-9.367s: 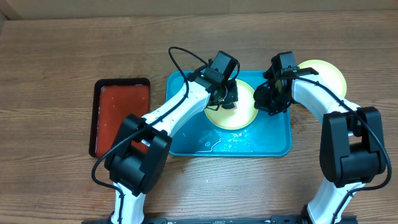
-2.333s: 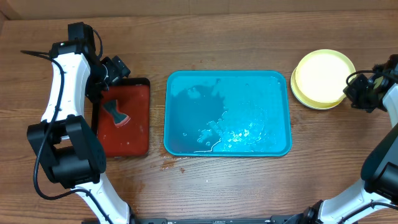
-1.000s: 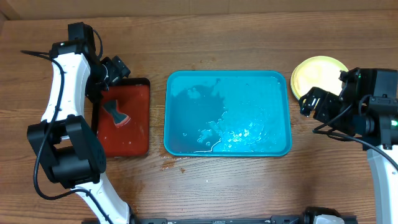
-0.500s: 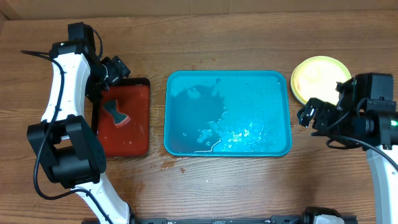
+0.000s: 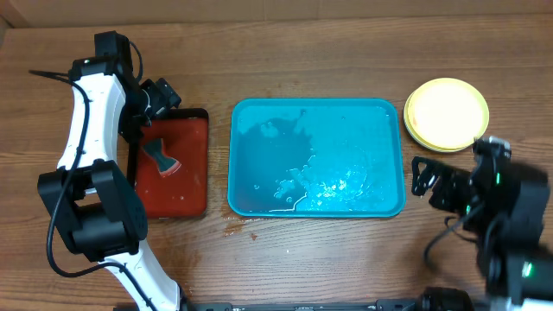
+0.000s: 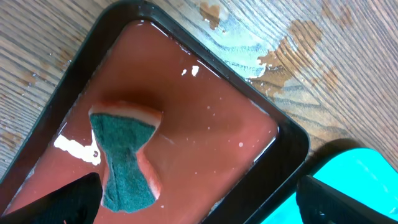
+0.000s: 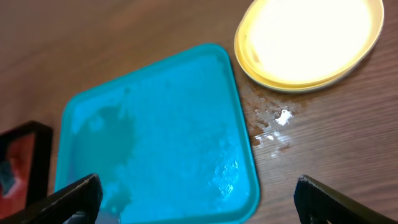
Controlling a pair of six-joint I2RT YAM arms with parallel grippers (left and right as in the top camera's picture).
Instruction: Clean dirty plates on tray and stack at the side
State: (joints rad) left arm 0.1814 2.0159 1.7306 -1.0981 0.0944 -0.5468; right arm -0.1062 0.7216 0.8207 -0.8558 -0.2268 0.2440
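Observation:
The blue tray lies mid-table, wet, with no plate on it; the right wrist view shows it too. The plates sit stacked on the wood just right of the tray's far corner, pale yellow on top. My right gripper hovers open near the tray's right front corner, apart from the stack, nothing between its fingers. My left gripper is open above the far end of the dark red tray, holding nothing.
A green and pink sponge lies on the wet red bottom of the dark red tray, also seen from the left wrist. Water spots mark the wood in front of the blue tray and beside the plates.
The last plate has left the blue tray and joined the stack. My right arm has pulled back from the stack toward the table's front. The left arm has moved from the blue tray to above the dark red one.

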